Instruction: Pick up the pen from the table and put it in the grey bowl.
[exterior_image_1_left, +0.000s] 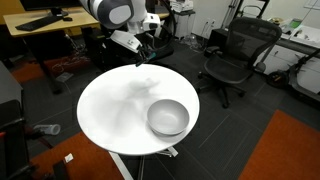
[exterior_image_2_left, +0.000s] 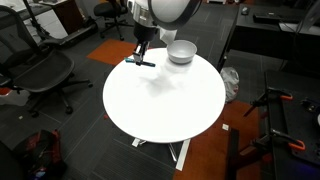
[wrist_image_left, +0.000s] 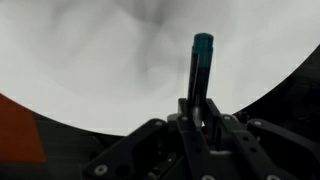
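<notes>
Your gripper (wrist_image_left: 197, 108) is clamped on the pen (wrist_image_left: 201, 65), whose long axis juts past the fingertips, over the table (exterior_image_2_left: 165, 100) edge. The bowl (exterior_image_2_left: 181, 57) sits apart on the table; carry sideways toward it.

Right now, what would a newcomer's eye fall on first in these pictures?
The round white table fills the middle, with a grey bowl near its edge. Over another part of the edge, the end effector grips a teal pen, apart from the bowl.
</notes>
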